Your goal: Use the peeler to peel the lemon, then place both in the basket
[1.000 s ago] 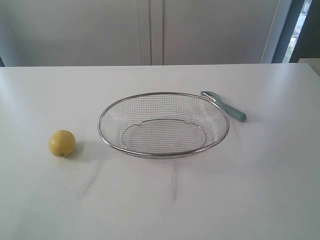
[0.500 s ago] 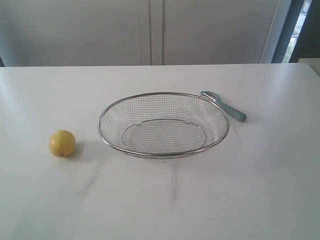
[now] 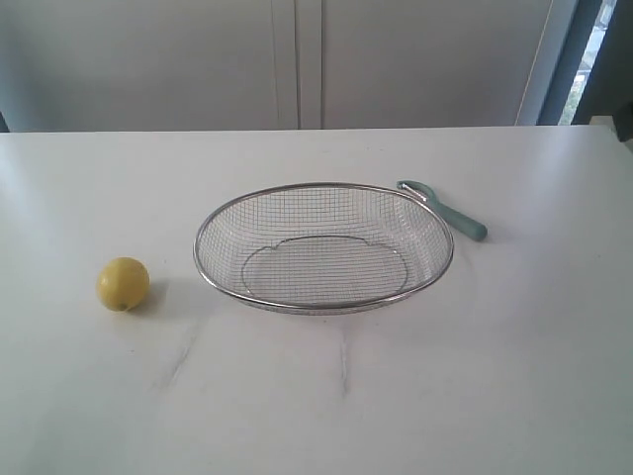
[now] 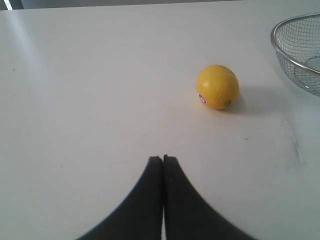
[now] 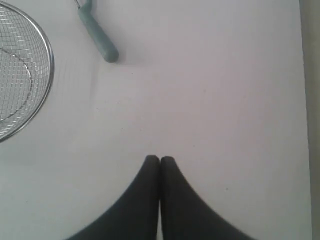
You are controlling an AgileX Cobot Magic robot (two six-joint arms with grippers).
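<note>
The yellow lemon [image 3: 123, 284] lies on the white table, left of the wire mesh basket [image 3: 208, 269]. The teal-handled peeler [image 3: 455, 216] rests just behind the basket's right rim. Only a small part of my right arm shows in the exterior view, at the right edge. In the left wrist view the lemon [image 4: 217, 86] sits well ahead of my left gripper [image 4: 163, 159], which is shut with nothing in it; the basket's rim [image 4: 275, 47] shows at the edge. My right gripper [image 5: 159, 159] is shut and empty too, with the peeler [image 5: 98, 39] and the basket's rim [image 5: 49, 50] some way ahead of it.
Pale cabinet doors [image 3: 297, 59] stand behind the table's far edge [image 3: 316, 130]. Faint scuff marks [image 3: 343, 366] cross the tabletop in front of the basket. A small dark shape [image 3: 623, 117] shows at the right edge.
A small dark shape has come into sight at the exterior view's right edge. The lemon, peeler and basket have not moved.
</note>
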